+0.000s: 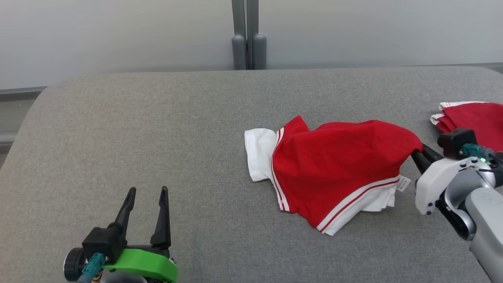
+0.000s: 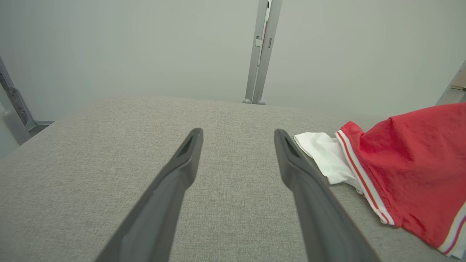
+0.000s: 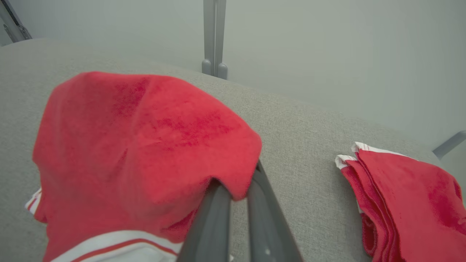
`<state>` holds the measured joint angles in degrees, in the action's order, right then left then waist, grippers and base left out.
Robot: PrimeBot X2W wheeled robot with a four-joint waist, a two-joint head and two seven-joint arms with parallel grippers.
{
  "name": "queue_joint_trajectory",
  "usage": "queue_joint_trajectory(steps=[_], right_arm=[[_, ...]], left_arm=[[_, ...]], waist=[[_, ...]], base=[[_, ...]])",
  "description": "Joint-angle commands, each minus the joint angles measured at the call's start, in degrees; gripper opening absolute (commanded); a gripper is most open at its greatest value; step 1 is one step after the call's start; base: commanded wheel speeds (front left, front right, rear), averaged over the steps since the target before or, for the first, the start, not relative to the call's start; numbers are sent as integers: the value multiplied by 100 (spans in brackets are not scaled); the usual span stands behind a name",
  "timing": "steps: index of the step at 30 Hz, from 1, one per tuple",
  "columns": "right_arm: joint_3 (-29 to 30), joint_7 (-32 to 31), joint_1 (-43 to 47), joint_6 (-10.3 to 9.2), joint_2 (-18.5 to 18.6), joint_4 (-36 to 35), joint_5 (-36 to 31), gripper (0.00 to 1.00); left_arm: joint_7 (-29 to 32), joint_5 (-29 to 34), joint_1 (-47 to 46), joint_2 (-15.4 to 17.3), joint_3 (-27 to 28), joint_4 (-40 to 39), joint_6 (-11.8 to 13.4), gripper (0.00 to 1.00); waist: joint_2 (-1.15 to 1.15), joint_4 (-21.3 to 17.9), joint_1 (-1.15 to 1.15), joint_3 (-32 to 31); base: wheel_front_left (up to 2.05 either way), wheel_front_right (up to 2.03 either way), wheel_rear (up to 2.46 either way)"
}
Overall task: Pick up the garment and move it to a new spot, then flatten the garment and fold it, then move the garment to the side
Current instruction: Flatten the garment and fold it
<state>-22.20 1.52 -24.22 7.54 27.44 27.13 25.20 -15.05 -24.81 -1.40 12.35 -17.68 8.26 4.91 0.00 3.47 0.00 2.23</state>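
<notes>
There are 2 hands over the grey surface [image 1: 157, 129] and 2 lots of red cloth on it. The right hand [image 1: 423, 156] is pinched tight on 1 corner of the loose red-and-white garment [image 1: 334, 165], which spreads ahead of its fingers and buries their tips. The left hand [image 1: 147, 190] hangs spread and empty, well apart from the garment. 1 folded red stack [image 1: 475, 118] lies near the right hand, on the side away from the garment. The stack is cut off at the edge, and its layers are too close to count.

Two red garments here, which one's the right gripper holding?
The loose red-and-white garment in the middle; the right gripper pinches its raised edge. The folded red stack at far right lies apart.
</notes>
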Motion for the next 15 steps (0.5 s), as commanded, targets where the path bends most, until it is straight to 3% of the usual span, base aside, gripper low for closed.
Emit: queue_joint_trajectory(steps=[1,3,4,7,9,15], right_arm=[[-5,-123,-121,-10,131,59,56,0],[-26,-310,-178,-10,245,213,131,0],[-78,-435,-198,-10,321,341,126,6],[-132,-614,-291,-10,400,689,122,45],[-70,-596,-357,-10,397,930,100,100],[292,-191,-327,-10,237,1189,15,100]], left_arm=[[-16,44,-143,-5,-19,19,-36,100],[-14,52,-202,-14,-41,53,-60,100],[-14,54,-244,-20,-51,76,-75,100],[-14,63,-333,-38,-72,133,-88,100],[-15,60,-356,-41,-74,186,-113,100],[-15,59,-312,-25,-55,265,-81,100]], waist=[[0,13,0,219],[0,54,0,337],[0,83,0,399],[0,134,0,471],[0,151,0,467],[0,74,0,236]], base=[[0,0,0],[0,0,0],[0,0,0],[0,0,0],[0,0,0],[0,0,0]])
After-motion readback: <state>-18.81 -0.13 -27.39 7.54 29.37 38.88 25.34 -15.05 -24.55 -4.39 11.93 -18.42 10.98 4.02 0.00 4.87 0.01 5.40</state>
